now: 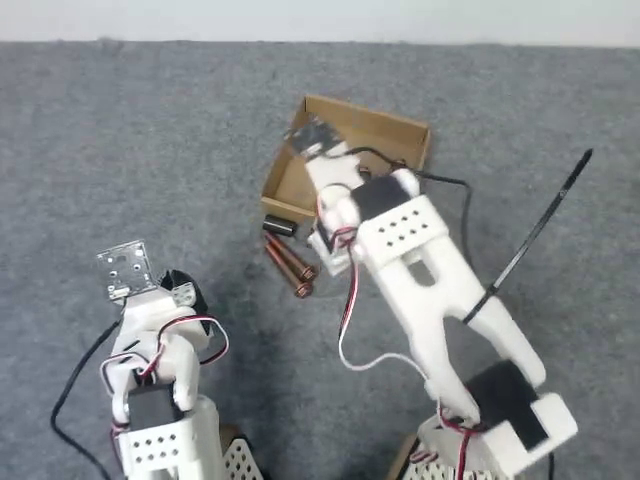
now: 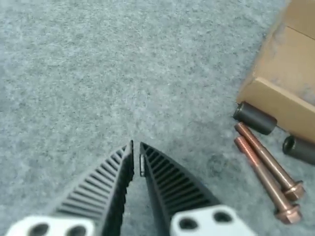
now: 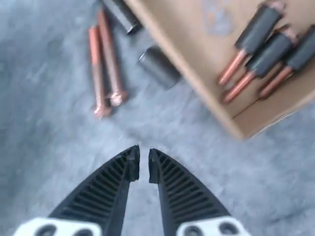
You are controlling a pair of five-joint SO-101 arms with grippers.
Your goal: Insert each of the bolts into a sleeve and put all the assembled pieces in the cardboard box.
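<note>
Inside the cardboard box we count three assembled pieces, while two bolts and two sleeves lie loose outside, left claw and right claw pressed together, empty.

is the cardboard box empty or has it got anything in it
Not empty: three bolts already in sleeves lie side by side inside the cardboard box.

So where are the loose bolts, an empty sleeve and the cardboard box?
Loose bolts (image 2: 265, 158): left wrist view, mid-shank of the one nearer the sleeve.
Empty sleeve (image 2: 254, 118): left wrist view, middle of its dark side.
Cardboard box (image 1: 375, 125): high view, inside of its far wall.
</note>
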